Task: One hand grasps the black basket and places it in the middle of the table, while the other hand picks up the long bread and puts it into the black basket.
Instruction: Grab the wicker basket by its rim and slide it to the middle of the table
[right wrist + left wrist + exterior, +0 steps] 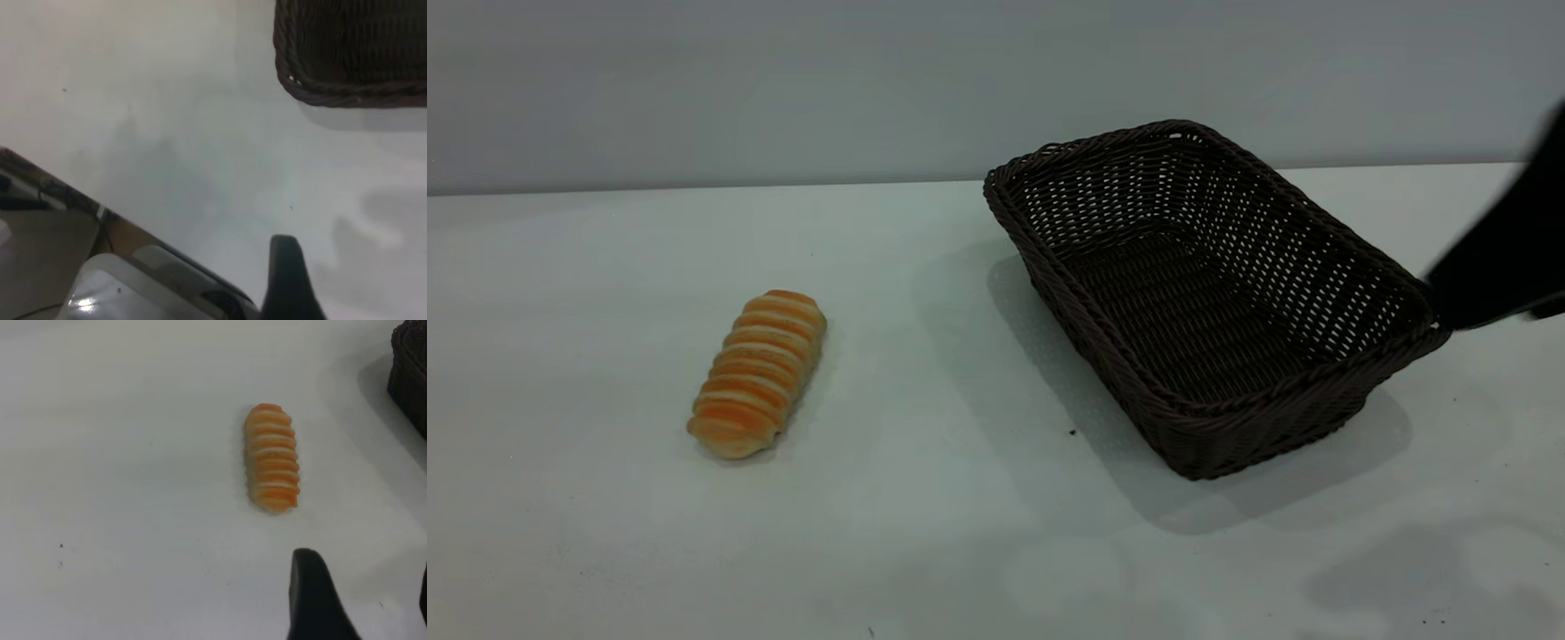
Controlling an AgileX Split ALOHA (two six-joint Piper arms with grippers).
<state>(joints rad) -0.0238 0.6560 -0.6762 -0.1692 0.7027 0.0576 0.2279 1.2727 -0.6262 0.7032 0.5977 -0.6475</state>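
The long bread lies on the white table at the left, an orange-golden roll with pale ridges. The black basket stands upright and empty to the right of the middle. In the left wrist view my left gripper is open above bare table, a little short of the bread, with nothing between its fingers. My right arm is a dark shape beside the basket's right end. Its gripper shows one finger with only table beside it, apart from the basket rim.
A grey wall runs behind the table. The right wrist view shows the table's edge with grey equipment beyond it. A corner of the basket shows in the left wrist view. Open tabletop lies between bread and basket.
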